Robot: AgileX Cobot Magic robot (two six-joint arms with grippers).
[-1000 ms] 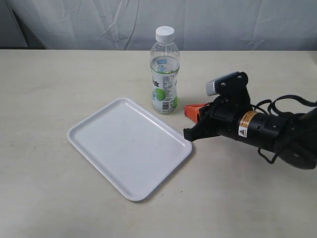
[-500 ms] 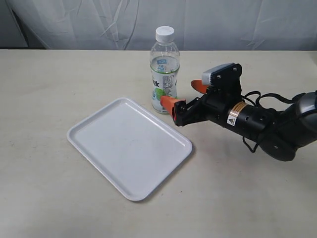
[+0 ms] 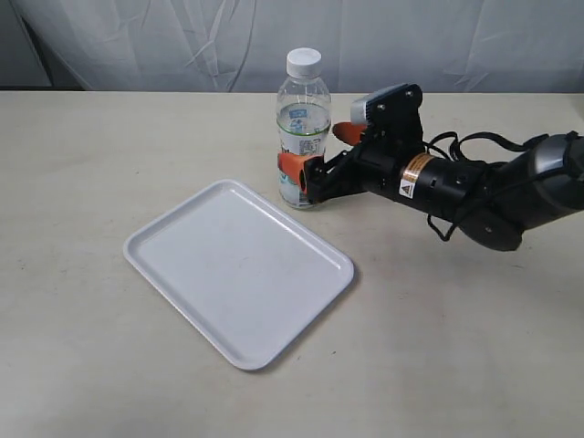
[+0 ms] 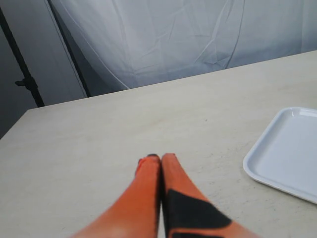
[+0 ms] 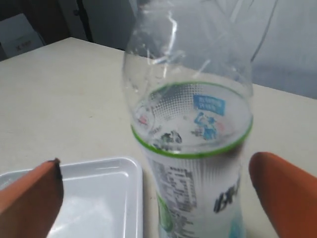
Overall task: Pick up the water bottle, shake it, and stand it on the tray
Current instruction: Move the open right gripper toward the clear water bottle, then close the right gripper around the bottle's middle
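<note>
The water bottle (image 3: 302, 132) stands upright on the table just behind the tray's far corner, white cap on top. It fills the right wrist view (image 5: 190, 148), its label facing the camera. My right gripper (image 3: 315, 151) is open, with one orange finger (image 3: 288, 164) in front of the bottle and the other behind it; both stand clear of its sides in the right wrist view. The white tray (image 3: 182, 283) lies flat and bare, its corner showing as the tray (image 5: 106, 171) beside the bottle. My left gripper (image 4: 159, 159) is shut on nothing, high over bare table, with the tray (image 4: 285, 158) off to one side.
A pale curtain (image 3: 182, 41) hangs behind the table's far edge. The right arm (image 3: 474, 187) and its cables stretch across the table's right side. A dark stand (image 4: 27, 82) is beyond the table in the left wrist view.
My right gripper has moved left and away toward the bottle, from beside the tray's right edge until its open fingers straddle the bottle. Bottle and tray have not moved.
</note>
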